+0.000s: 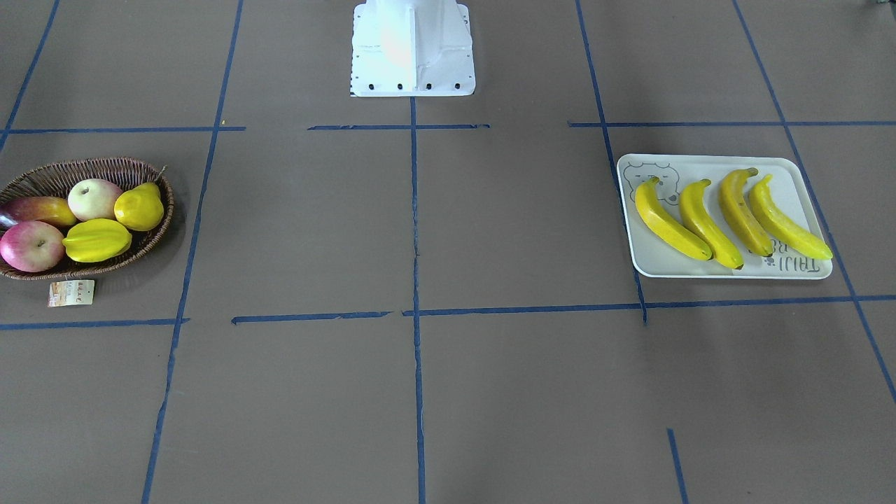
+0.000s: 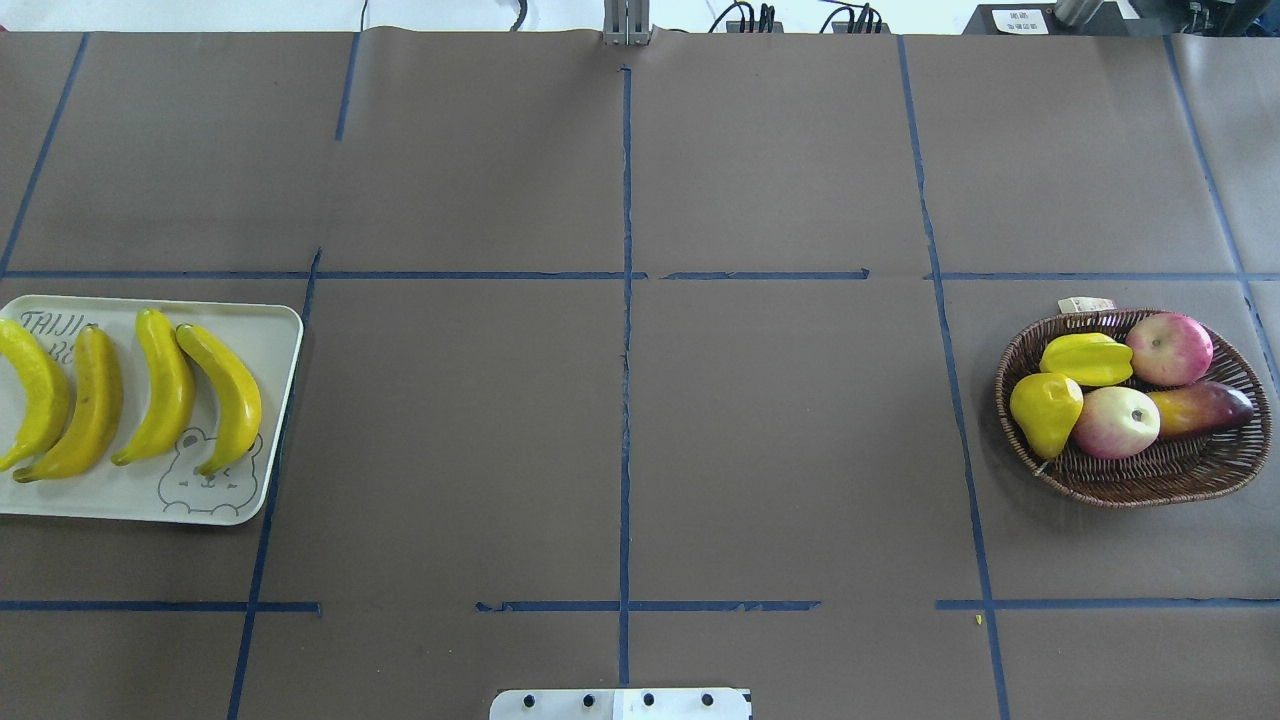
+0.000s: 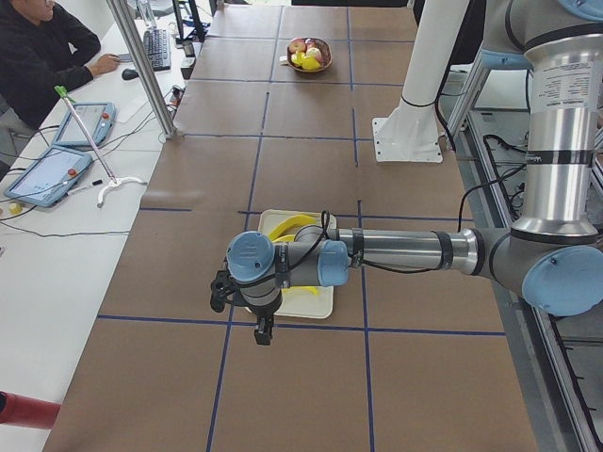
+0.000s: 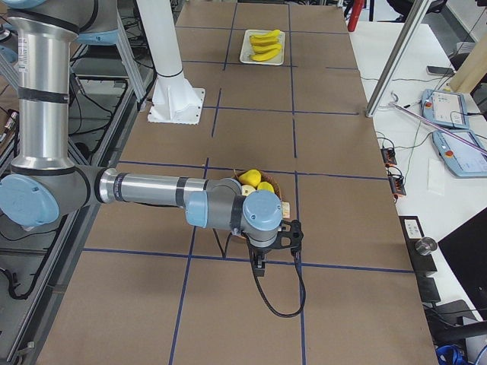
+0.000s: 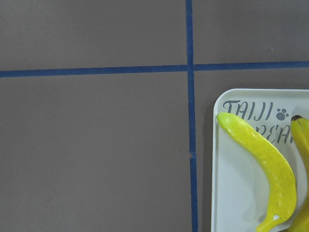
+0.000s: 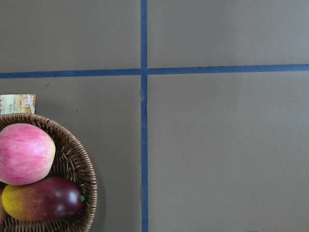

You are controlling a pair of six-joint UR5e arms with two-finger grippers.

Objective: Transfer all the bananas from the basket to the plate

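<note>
Nearest the left-end camera, the left arm (image 3: 405,250) is stretching out over the brown table (image 3: 311,386). Its left gripper (image 3: 262,331) is hanging by the near edge of the plate (image 3: 327,224), and I cannot tell from this side view whether that claw is spread or pressed together. The right-end camera is showing the right arm (image 4: 148,188) the same way. The right gripper (image 4: 259,266) is hanging just beside the basket (image 4: 278,190), and its claw's state cannot be told either. Only these two side views are catching the arms; the front view is catching just the white base (image 1: 413,56).

Going left to right in the overhead view, the plate is sitting at the left edge with all four bananas (image 2: 172,390) lying side by side on it. They are long, curved and glossy yellow, and the second banana (image 2: 98,405) is looking darker and more orange. The rightmost tip is resting on the grey bear print (image 2: 195,490). The left wrist camera is picking out the "TAIJI" lettering (image 5: 248,111) and a paw mark.

At the far right, the basket is holding a pear (image 2: 1045,412), a starfruit (image 2: 1088,358), two apples (image 2: 1168,348) and a mango (image 2: 1195,408). A paper tag (image 2: 1085,305) is lying at its far rim.
</note>
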